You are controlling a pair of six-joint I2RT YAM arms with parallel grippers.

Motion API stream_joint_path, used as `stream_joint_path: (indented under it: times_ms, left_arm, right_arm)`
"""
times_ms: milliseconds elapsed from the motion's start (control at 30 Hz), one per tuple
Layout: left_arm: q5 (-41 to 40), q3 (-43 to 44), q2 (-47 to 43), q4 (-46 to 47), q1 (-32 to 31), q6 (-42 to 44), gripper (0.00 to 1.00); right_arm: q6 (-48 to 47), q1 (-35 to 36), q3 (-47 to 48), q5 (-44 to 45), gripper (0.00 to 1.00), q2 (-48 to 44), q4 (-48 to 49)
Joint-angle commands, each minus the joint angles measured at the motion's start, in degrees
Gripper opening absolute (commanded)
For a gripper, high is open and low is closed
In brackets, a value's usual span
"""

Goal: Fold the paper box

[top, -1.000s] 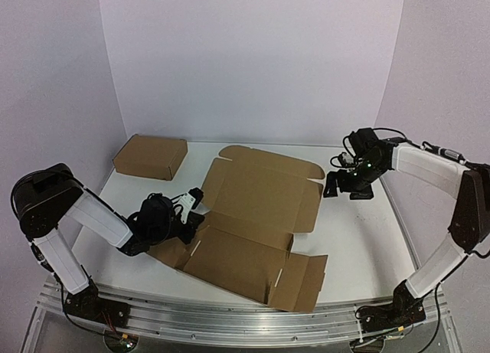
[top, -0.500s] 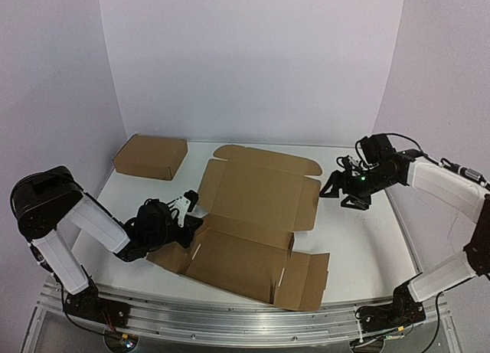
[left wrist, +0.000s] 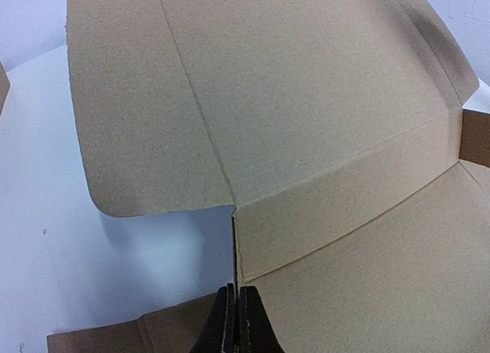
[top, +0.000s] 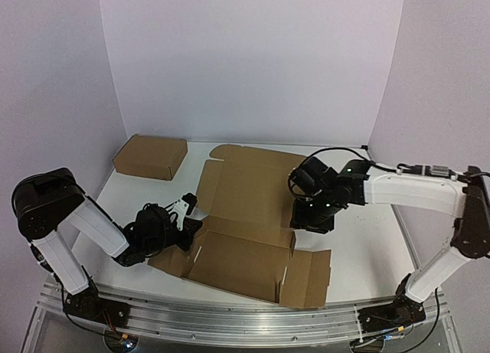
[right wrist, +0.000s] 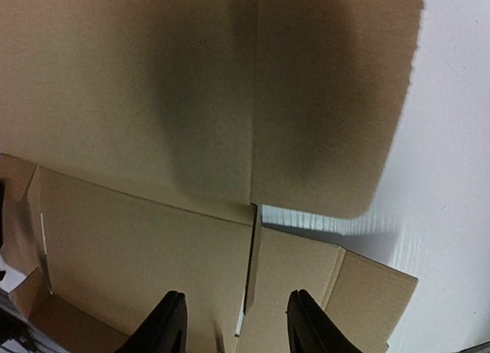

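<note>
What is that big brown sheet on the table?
A paper box, plain brown cardboard, unfolded: a creased sheet with slits, side flaps and a round-cornered lid panel. It lies mostly flat on the white table. The shut left tool is at its left edge; the open right tool hangs over its right side.

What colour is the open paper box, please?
The paper box is plain brown; best in left wrist view.

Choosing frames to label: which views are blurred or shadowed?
Right wrist: a broad dark shadow crosses the paper box, whose surface looks soft; the right gripper is a dark silhouette. Left wrist: evenly lit, cardboard grain sharp, faint shadow on the table beneath the box. Top external: clear and even.
</note>
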Motion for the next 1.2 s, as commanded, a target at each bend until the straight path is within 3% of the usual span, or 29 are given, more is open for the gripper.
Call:
stream_joint_path:
  times_ms: [0, 300, 633, 800, 867, 1067, 1167]
  left_arm:
    - [0.0, -1.8, 1.8, -6.1, -0.5, -0.2, 0.0]
    - [0.0, -1.5, 2.1, -6.5, -0.5, -0.3, 0.0]
    - [0.1, -1.5, 2.1, -6.6, -0.5, -0.3, 0.0]
    - [0.0, -1.5, 2.0, -6.6, -0.5, -0.4, 0.0]
    - [-0.1, -1.4, 1.9, -6.8, -0.5, -0.6, 0.0]
    - [-0.7, 1.8, -0.1, -11.5, -0.5, -2.3, 0.03]
    - [-0.1, 6.4, -3.8, -20.7, -0.5, -5.0, 0.18]
  right_arm:
    - [4.6, 1.5, 4.3, 7.6, 0.41, 6.3, -3.2]
    - [6.4, 2.3, 2.6, 6.5, 0.2, 8.8, -2.3]
    - [6.6, 2.4, 2.0, 2.4, 0.2, 9.8, 1.2]
    - [7.6, 2.5, -0.7, 1.1, 0.02, 10.3, 2.9]
    - [8.0, 2.7, -1.8, 1.2, 0.0, 10.2, 3.7]
    - [9.6, 6.5, -2.2, 9.1, 0.0, 10.3, 4.6]
    - [12.1, 9.7, -3.0, 17.9, 0.0, 9.5, 5.0]
